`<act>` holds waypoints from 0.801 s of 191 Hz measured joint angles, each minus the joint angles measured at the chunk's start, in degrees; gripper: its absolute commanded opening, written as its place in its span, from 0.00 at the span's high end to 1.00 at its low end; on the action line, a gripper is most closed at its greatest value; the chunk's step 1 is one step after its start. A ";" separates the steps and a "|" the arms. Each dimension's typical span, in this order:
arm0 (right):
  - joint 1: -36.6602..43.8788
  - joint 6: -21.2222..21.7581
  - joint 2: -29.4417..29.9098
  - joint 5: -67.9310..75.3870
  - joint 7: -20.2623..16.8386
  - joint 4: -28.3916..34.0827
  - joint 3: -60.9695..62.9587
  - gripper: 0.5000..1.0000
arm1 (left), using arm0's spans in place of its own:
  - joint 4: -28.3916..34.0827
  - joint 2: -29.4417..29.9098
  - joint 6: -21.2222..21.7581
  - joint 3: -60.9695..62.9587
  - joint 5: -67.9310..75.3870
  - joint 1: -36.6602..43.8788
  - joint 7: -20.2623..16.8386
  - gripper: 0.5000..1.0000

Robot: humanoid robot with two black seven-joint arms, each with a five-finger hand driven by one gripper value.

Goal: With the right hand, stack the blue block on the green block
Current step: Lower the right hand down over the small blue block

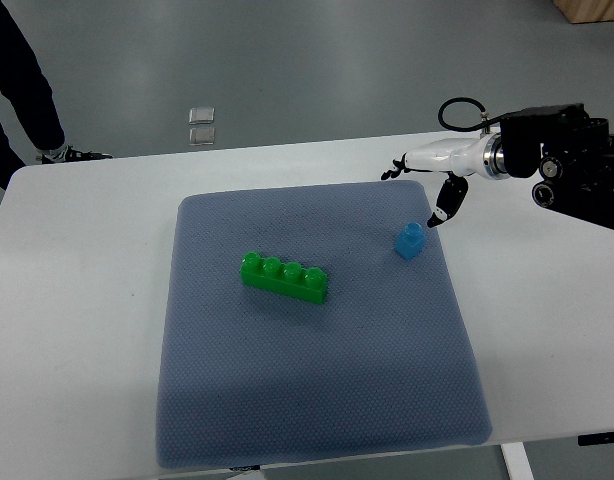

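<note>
A small blue block (pixel 410 240) stands on the grey-blue mat (pixel 317 380), near its right edge. A long green block (pixel 284 277) with several studs lies left of it, around the mat's middle. My right hand (pixel 434 189) reaches in from the right edge, white with black fingertips. It hovers just above and to the right of the blue block, fingers spread, holding nothing. One finger (pixel 443 208) points down toward the block without touching it. My left arm does not show.
The mat lies on a white table (pixel 77 300). A person's dark trouser leg and shoe (pixel 47 140) stand at the far left behind the table. Two small square plates (pixel 201 125) sit on the floor beyond.
</note>
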 measured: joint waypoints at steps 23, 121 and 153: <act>-0.66 0.11 0.63 -0.72 -0.03 0.00 -0.53 0.19 | 0.00 0.00 0.00 0.00 0.00 -0.01 0.00 0.00; -3.37 -0.04 2.37 -1.38 0.26 -0.28 -0.95 0.33 | 0.01 0.00 0.00 0.00 0.00 0.00 -0.02 0.00; -3.65 -0.04 2.29 -3.36 0.61 -0.40 -0.97 0.43 | 0.04 0.00 0.00 0.00 0.00 0.00 -0.02 0.00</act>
